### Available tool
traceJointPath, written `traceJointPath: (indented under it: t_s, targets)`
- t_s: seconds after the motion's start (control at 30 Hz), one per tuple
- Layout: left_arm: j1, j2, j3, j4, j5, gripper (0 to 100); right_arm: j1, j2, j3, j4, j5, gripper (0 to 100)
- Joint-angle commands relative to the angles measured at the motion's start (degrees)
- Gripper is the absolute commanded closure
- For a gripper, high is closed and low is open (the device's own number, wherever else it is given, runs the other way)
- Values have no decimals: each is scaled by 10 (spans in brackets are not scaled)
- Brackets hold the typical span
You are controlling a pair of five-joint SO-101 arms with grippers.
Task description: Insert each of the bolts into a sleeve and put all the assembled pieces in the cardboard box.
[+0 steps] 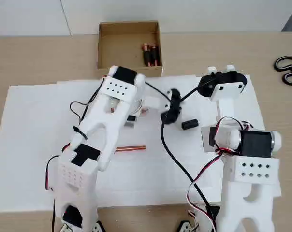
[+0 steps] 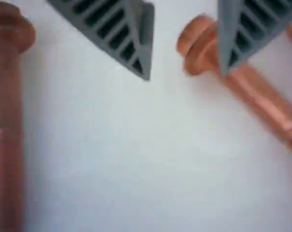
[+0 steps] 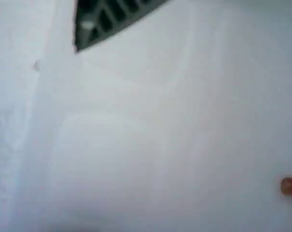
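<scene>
My left gripper [image 2: 184, 72] is open, low over the white paper. A copper bolt [image 2: 262, 101] lies there with its head between the fingers and its shaft passing under one grey fingertip [image 2: 233, 43]. A second copper bolt [image 2: 8, 121] lies off to the side. From above, the left gripper [image 1: 136, 115] is at the paper's middle, below the cardboard box [image 1: 107, 48], which holds two assembled pieces [image 1: 151, 54]. The right gripper [image 1: 171, 108] hovers beside a loose black sleeve [image 1: 189, 124]. Another bolt [image 1: 130, 148] lies nearer the arms' bases; a bolt end [image 3: 291, 186] shows in the right wrist view.
A white paper sheet [image 1: 30, 145] covers most of the wooden table. Scissors [image 1: 288, 69] lie at the far right edge. Black cables [image 1: 175, 154] run from the right gripper across the paper toward the arm bases.
</scene>
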Motion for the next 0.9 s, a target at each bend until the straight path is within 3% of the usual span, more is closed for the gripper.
traceJointPath:
  t_s: [0.0,0.23,0.57,0.67,0.87]
  targets:
    - [-14,-4,-79,-7,135,910,0,-11,-2,1,4,805]
    - [-62,-6,-168,-4,607,910,0,-11,-2,0,4,805]
    - [-69,-9,-146,22,1073,956,-1,-11,-3,0,4,805]
    - [-69,-13,-126,22,1146,950,-1,-11,-3,-1,4,805]
    - [-38,-152,-116,23,1176,843,-1,-11,-3,-9,4,805]
